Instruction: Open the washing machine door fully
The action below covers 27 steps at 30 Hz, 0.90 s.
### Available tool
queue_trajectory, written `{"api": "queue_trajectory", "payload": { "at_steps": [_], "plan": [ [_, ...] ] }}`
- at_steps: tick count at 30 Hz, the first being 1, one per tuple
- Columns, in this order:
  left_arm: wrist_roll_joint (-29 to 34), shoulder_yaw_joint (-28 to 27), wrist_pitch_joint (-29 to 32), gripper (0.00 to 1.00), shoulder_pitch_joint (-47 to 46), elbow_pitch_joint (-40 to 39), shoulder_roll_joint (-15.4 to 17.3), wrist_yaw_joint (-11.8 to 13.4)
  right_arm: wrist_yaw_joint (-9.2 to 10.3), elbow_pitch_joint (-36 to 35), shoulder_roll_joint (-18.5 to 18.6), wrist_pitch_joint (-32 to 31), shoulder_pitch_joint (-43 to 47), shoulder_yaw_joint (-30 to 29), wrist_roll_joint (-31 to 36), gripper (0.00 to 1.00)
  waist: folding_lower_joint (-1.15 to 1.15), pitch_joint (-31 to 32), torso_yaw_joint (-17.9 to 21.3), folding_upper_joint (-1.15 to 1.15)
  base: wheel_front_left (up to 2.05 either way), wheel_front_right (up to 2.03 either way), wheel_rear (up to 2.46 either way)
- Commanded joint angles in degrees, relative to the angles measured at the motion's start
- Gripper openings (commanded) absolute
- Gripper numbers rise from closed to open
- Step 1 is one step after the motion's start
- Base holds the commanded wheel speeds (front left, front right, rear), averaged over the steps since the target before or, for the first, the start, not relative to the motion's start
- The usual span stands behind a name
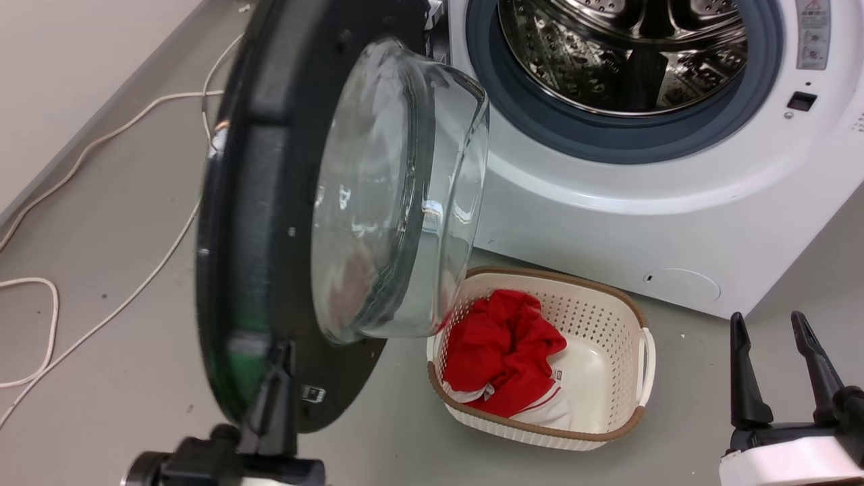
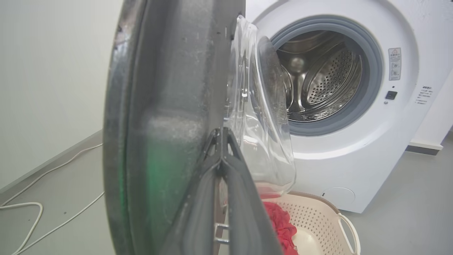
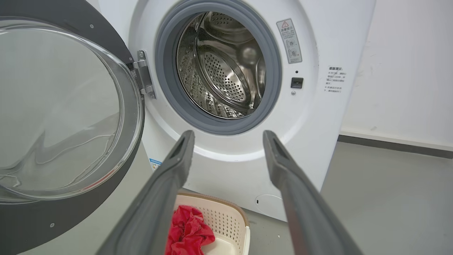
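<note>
In the head view, out in front of the white washing machine (image 1: 607, 223), the washing machine door (image 1: 256, 202) stands swung to the left, almost edge-on to the robot. I'd call it well open but not yet folded right back. The left gripper (image 1: 282, 364) is at the door's near, lower rim. Its fingers are drawn together and lie against the black inner face, with nothing pinched that I can see. The right gripper (image 1: 767, 324) hangs at the near right, jaws spread and empty, well apart from everything. A basket (image 1: 601, 310) holding a red cloth (image 1: 503, 351) sits on the floor just in front of the machine, below the door's glass bowl.

In the left wrist view, the two fingertips (image 2: 233, 159) meet on the door's inner face, just beside the glass. That looks like a push rather than a hold. On so smooth a surface the tips could skid off past the rim, and the door might then drift back towards the drum.

In the right wrist view, the hinge (image 3: 143, 76) shows at the left of the grey ring (image 3: 164, 71). Shoving the door past its stop would strain that hinge. If the robot rolls forward to follow the door, the basket is close enough to get bumped.
</note>
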State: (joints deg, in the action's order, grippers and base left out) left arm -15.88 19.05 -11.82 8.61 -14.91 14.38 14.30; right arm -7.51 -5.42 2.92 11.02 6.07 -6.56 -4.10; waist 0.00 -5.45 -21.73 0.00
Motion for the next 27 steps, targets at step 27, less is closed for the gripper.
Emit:
{"api": "queue_trajectory", "payload": {
  "at_steps": [27],
  "plan": [
    [-8.9, -27.4, -3.4, 0.0, -11.7, 14.4, 6.8, -2.9, 0.03, -3.5, -0.1, -2.3, -5.1, -0.6, 2.7, 1.0, 0.0, -10.9, 3.5, 0.0, 0.0, 0.0, 0.0]
  ]
}}
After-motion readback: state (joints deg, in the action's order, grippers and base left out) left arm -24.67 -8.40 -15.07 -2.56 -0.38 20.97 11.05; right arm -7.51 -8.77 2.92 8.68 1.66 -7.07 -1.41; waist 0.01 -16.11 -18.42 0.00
